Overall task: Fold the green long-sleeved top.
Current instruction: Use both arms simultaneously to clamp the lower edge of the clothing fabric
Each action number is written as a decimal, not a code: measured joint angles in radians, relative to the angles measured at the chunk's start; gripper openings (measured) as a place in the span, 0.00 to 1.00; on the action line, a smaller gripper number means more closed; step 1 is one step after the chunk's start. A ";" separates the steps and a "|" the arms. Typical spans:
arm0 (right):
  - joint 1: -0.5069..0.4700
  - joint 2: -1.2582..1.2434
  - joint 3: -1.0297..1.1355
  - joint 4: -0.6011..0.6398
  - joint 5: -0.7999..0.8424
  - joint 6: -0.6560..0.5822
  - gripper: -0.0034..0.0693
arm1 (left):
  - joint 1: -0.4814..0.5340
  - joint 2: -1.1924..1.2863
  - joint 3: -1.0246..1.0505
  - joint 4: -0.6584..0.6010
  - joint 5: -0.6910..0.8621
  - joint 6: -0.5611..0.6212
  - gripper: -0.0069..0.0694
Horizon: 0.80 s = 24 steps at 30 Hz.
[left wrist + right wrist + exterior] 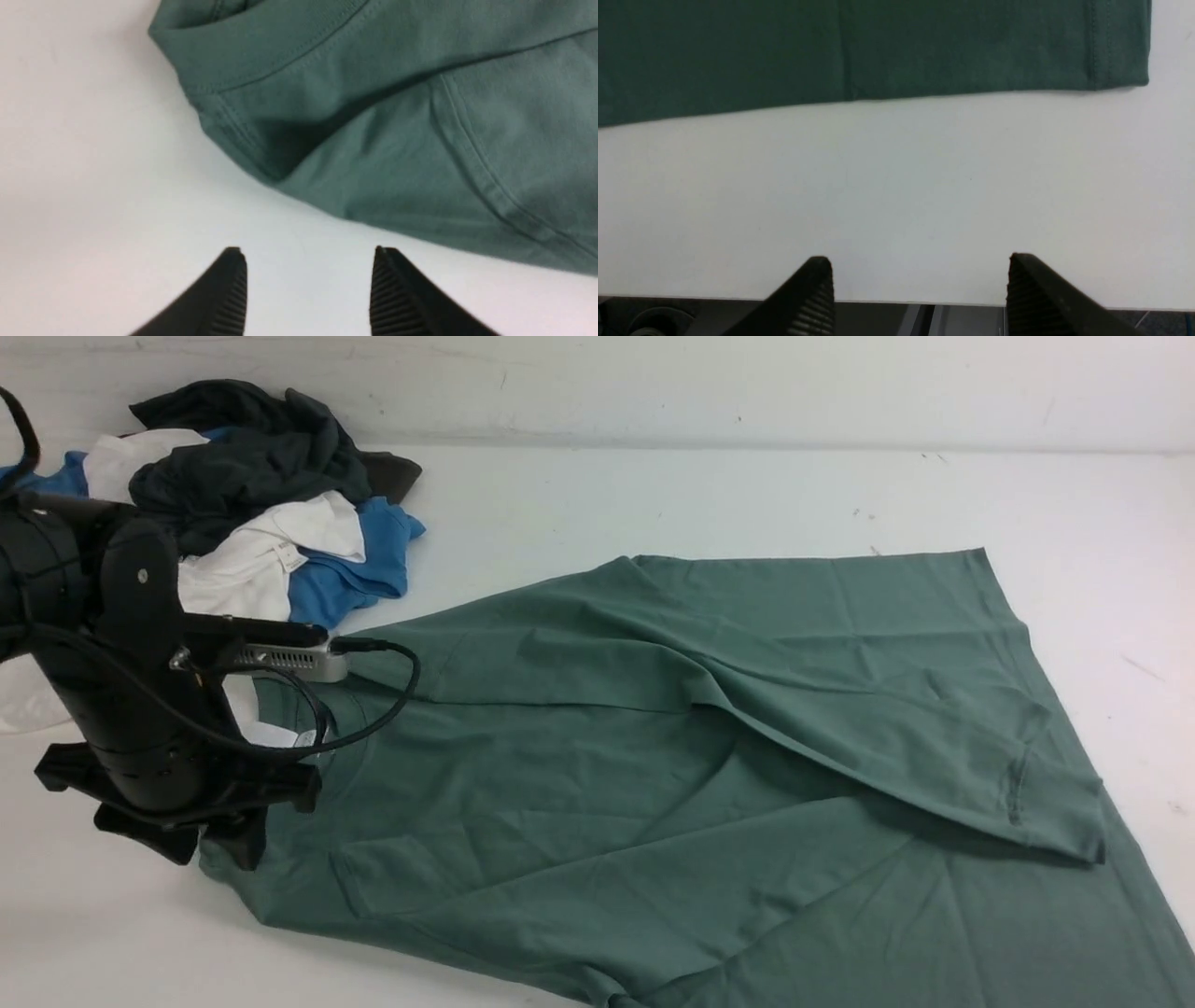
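The green long-sleeved top [709, 765] lies spread over the white table, one sleeve folded across its body toward the right. My left gripper [201, 835] hangs over the top's near-left corner by the collar. In the left wrist view the left gripper [308, 254] is open with bare table between its fingers, and the top's collar and shoulder seam [373, 116] lie just beyond the tips. My right gripper [920, 261] is open over bare table at the near edge, apart from the top's hem [878, 56]. The right arm is out of the front view.
A pile of dark grey, white and blue garments [261, 495] sits at the back left of the table [709, 495]. The table's near edge [896, 301] runs right under the right gripper's fingertips.
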 joint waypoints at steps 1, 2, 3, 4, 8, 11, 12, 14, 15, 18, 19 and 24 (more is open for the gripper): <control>0.000 0.000 0.000 0.000 0.000 0.000 0.68 | 0.000 -0.018 0.004 -0.014 0.017 -0.004 0.55; 0.000 0.000 0.000 0.000 -0.001 0.000 0.68 | 0.000 -0.025 0.005 -0.024 0.022 -0.006 0.55; 0.000 0.000 0.000 0.000 -0.001 0.000 0.68 | -0.009 -0.048 0.026 -0.075 0.030 -0.007 0.55; 0.000 0.000 0.000 0.000 -0.001 0.000 0.68 | -0.012 -0.053 0.034 -0.087 0.030 -0.004 0.55; 0.000 0.000 0.000 0.002 -0.015 0.000 0.68 | -0.107 -0.062 0.108 -0.167 0.010 0.077 0.55; 0.000 0.000 0.000 0.008 -0.033 0.000 0.68 | -0.215 -0.030 0.130 -0.184 -0.012 0.145 0.55; 0.000 0.000 0.000 0.008 -0.034 0.000 0.68 | -0.221 -0.028 0.130 -0.184 -0.014 0.147 0.55; 0.000 0.000 0.000 0.017 -0.035 0.000 0.68 | -0.278 -0.016 0.130 -0.163 -0.042 0.166 0.56; 0.000 0.000 0.000 0.018 -0.035 0.000 0.68 | -0.302 -0.015 0.130 -0.150 -0.056 0.172 0.56; 0.000 0.000 0.000 0.018 -0.036 0.000 0.68 | -0.344 -0.013 0.130 -0.121 -0.082 0.180 0.56; 0.000 0.000 0.000 0.018 -0.036 0.000 0.68 | -0.355 -0.013 0.130 -0.119 -0.089 0.181 0.56; 0.000 0.000 0.000 0.019 -0.036 0.000 0.68 | -0.415 -0.011 0.130 -0.166 -0.119 0.185 0.56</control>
